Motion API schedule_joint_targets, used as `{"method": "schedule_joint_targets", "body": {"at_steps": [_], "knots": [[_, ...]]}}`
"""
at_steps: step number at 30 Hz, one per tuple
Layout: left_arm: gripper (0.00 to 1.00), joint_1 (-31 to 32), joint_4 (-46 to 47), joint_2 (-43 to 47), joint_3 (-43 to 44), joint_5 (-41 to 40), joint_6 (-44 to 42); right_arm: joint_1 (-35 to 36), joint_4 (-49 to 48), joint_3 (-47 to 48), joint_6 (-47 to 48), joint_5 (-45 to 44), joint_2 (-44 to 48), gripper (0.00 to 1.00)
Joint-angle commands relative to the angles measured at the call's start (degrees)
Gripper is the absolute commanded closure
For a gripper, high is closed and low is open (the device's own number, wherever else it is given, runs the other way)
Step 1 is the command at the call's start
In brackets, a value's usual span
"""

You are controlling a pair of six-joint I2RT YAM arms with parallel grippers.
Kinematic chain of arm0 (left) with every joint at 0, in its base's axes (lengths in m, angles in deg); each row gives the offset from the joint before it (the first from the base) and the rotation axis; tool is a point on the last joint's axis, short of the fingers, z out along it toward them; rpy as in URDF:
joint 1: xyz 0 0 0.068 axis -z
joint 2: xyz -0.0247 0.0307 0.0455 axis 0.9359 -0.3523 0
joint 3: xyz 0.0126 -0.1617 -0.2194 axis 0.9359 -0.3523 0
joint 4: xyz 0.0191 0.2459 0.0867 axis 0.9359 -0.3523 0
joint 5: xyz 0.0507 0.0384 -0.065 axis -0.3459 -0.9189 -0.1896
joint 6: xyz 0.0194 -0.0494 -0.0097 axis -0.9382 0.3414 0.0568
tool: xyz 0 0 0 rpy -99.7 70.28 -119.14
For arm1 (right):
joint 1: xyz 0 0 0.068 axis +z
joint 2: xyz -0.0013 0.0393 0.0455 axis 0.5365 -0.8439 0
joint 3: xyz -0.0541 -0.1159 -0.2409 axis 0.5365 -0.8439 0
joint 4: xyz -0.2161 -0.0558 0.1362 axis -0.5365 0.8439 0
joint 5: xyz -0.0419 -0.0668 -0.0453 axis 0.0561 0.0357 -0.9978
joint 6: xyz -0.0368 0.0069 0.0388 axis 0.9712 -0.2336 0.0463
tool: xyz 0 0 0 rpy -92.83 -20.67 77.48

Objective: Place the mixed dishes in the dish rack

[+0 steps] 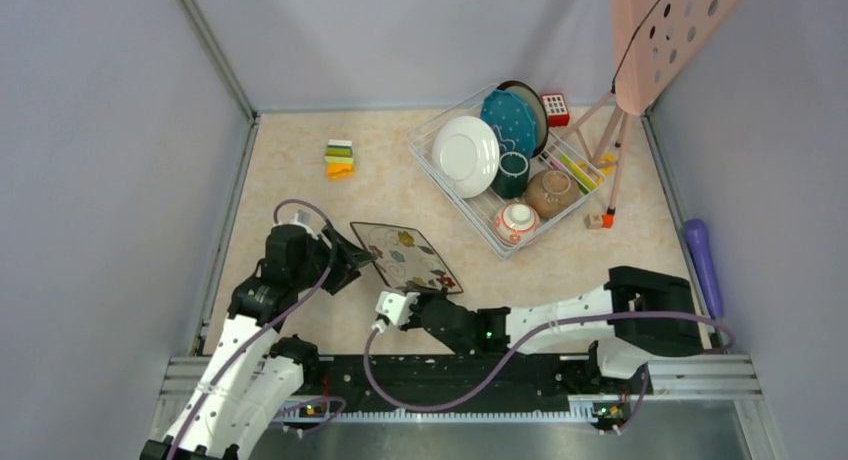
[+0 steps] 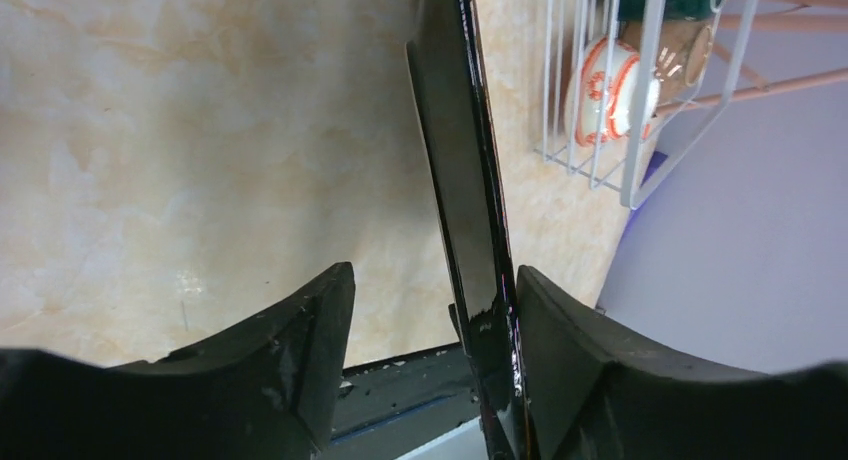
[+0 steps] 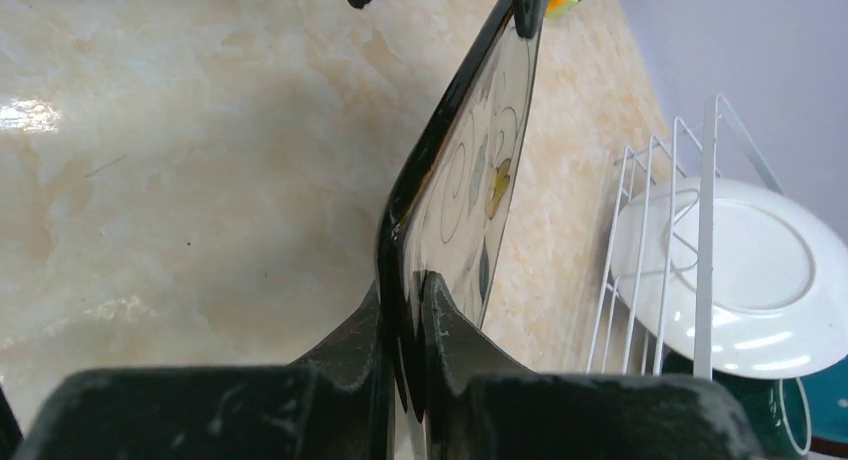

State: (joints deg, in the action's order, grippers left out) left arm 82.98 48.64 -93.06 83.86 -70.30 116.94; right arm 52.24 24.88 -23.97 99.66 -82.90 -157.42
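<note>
The square floral plate is tilted up off the table between my two grippers. My right gripper is shut on the plate's near rim. My left gripper stands open around the left dark rim, which rests against one finger; the other finger is well apart from it. The white wire dish rack at the back right holds a white plate, a blue dotted plate, a teal mug, a brown bowl and a red-marked white dish.
A small stack of coloured blocks sits at the back left. A red toy cube lies behind the rack. A pink perforated stand on thin legs rises at the back right, and a purple object lies along the right wall.
</note>
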Motion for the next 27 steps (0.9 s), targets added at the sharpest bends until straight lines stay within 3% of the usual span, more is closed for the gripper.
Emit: {"method": "schedule_joint_targets", "body": {"at_steps": [1,11,21,27], "knots": [[0.30,-0.16,-1.72,0.36,4.53,-3.99,-2.15,-3.42,-3.88,-2.74,-11.62,4.99,9.61,1.00],[0.02,-0.38,-4.30,-1.88,13.85,-9.54,-6.59,-10.05,2.83,-6.88,-21.70,14.37,23.77,1.00],[0.02,-0.51,-2.97,-3.88,21.71,-18.96,-9.96,-19.76,8.03,-5.73,-34.74,25.36,30.25,1.00],[0.02,-0.51,-0.99,-3.97,21.12,-18.87,-10.68,-24.41,7.92,-5.50,-39.01,30.13,31.97,1.00]]}}
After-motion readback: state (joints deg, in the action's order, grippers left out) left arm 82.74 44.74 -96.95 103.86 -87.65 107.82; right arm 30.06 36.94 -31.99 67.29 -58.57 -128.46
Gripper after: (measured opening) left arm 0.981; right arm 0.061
